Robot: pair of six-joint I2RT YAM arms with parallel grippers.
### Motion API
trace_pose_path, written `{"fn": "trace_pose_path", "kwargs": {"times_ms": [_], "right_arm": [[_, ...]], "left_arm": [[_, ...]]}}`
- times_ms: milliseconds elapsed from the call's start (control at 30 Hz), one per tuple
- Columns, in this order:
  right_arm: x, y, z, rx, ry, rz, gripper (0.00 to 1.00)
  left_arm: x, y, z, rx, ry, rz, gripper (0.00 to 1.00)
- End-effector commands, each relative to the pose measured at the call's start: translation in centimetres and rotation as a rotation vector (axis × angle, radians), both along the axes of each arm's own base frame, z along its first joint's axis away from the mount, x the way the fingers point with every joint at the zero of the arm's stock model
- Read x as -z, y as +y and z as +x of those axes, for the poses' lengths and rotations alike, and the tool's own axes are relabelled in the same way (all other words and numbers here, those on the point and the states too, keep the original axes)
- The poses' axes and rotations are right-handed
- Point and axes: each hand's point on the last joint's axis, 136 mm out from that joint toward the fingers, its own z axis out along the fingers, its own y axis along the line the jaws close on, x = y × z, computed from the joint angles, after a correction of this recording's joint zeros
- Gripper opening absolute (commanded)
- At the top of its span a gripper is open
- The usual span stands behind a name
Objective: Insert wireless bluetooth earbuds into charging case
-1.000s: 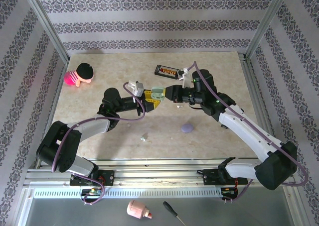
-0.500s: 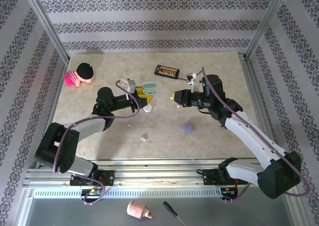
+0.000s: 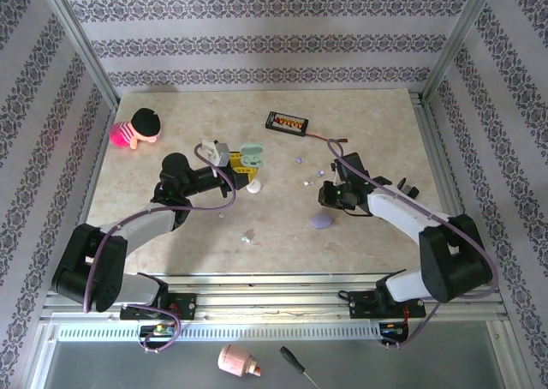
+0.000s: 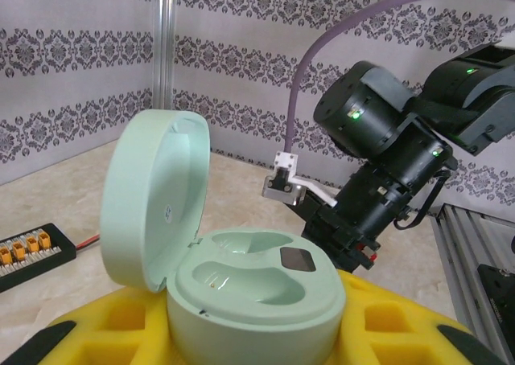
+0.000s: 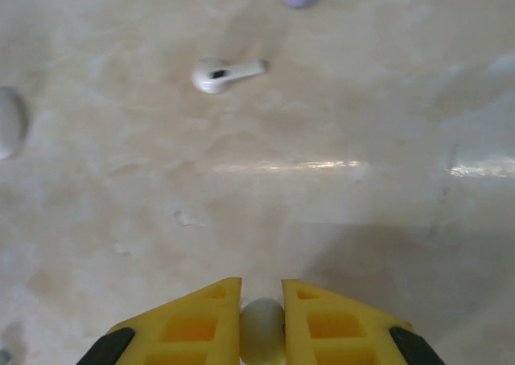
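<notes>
Left end effector [image 3: 244, 162] is clamped on the mint-green, pebble-shaped plastic charging case [image 4: 253, 289]. Its lid is flipped up, and it sits a bit up and left of centre in the top view. Right end effector [image 5: 261, 291] has its yellow fingers pinched together on a tiny pale mint-green earbud [image 5: 262, 328], over the beige marble-look table [image 3: 171, 235], right of centre. A white stemmed earbud [image 5: 225, 74] lies on the table, upper left in the right wrist view. A lavender pebble case [image 3: 322, 221] sits just below that end effector in the top view.
</notes>
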Motion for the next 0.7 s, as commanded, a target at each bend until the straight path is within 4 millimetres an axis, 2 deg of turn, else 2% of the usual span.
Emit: {"fn": "trace_pose_path", "kwargs": {"times_ms": [0,133,367,567,667], "right_arm": [[1.9,-1.6,0.3,0.067,0.026,-0.066,0.15],[3.4,-1.5,0.1,0.072,0.076,-0.070,0.16],[4.0,0.2,-0.4,0.063,0.125,0.022,0.34],[3.2,3.0,-0.9,0.027,0.165,0.179,0.41],[2.7,3.5,-0.9,0.021,0.158,0.202,0.41]], "left_arm": [[-0.6,0.2,-0.6,0.004,-0.037,0.004,0.27],[-0.5,0.2,-0.6,0.006,-0.031,0.004,0.27],[-0.4,0.3,-0.7,0.000,-0.024,0.004,0.27],[-0.6,0.1,-0.5,0.009,-0.024,0.006,0.27],[-0.6,0.1,-0.5,0.010,-0.023,0.003,0.27]]}}
